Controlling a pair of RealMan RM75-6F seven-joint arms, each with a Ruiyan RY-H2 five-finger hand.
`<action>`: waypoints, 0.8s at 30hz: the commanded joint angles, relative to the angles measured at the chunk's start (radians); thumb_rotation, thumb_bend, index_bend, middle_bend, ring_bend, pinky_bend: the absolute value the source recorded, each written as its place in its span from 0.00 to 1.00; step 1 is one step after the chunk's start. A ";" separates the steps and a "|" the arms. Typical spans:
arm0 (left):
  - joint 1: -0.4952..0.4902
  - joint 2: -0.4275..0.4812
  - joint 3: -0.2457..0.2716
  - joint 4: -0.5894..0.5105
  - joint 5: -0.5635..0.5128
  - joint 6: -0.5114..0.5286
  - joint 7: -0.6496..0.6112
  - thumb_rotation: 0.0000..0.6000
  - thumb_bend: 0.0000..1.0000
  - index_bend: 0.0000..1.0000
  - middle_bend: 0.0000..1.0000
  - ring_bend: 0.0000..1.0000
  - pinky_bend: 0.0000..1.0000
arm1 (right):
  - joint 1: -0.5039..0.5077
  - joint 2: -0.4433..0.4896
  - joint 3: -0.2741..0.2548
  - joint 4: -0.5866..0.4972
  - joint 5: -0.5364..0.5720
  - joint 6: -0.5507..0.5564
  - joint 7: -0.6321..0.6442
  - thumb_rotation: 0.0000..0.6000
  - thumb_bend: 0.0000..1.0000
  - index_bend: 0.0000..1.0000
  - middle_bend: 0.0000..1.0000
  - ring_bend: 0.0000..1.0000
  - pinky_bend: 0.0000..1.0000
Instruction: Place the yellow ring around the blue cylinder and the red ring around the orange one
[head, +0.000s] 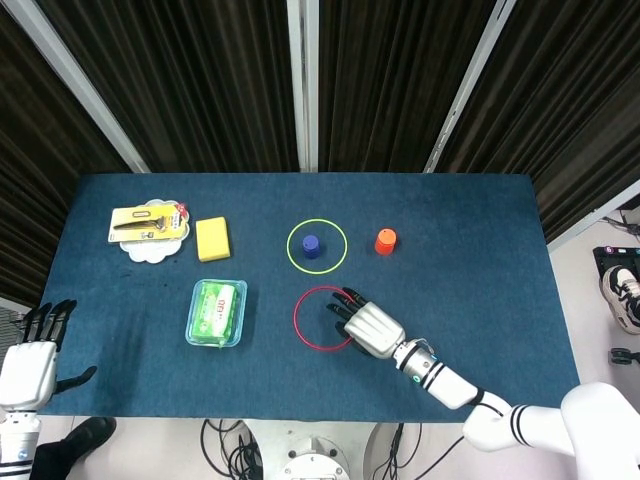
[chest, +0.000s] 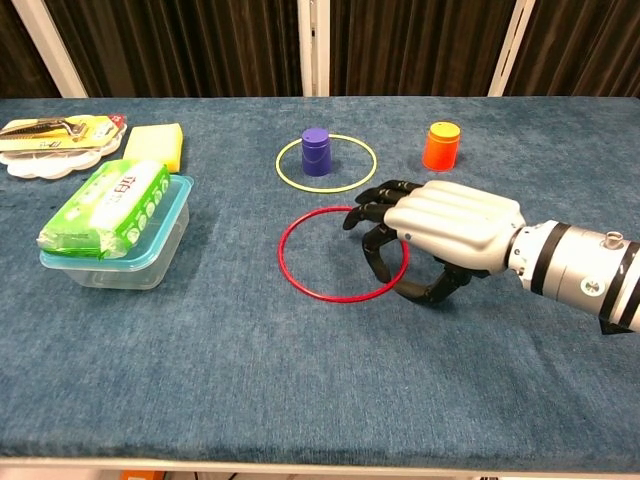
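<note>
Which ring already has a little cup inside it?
The yellow ring, lying around the blue cylinder. The red ring has only bare table inside, with the right hand over its edge.

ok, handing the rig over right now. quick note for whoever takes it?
Right hand: over the right side of the red ring, fingers curled at its rim; a grip isn't clear.
Left hand: open, idle at the table's left edge.
Done: yellow ring lies around the blue cylinder.
Left: red ring, flat on the table, goes around the orange cylinder.
</note>
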 joint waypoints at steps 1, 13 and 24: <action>-0.001 -0.002 0.000 0.004 0.000 -0.002 -0.004 1.00 0.09 0.06 0.05 0.00 0.00 | -0.002 -0.003 0.003 0.004 -0.003 -0.002 0.000 1.00 0.32 0.54 0.15 0.00 0.00; 0.001 -0.006 0.001 0.018 0.005 0.001 -0.019 1.00 0.09 0.06 0.05 0.00 0.00 | -0.022 -0.003 0.027 -0.009 -0.016 0.013 -0.001 1.00 0.35 0.63 0.20 0.00 0.00; -0.005 -0.004 -0.001 0.020 0.013 -0.002 -0.021 1.00 0.09 0.06 0.05 0.00 0.00 | -0.045 0.156 0.105 -0.159 0.042 0.049 -0.030 1.00 0.36 0.64 0.21 0.00 0.00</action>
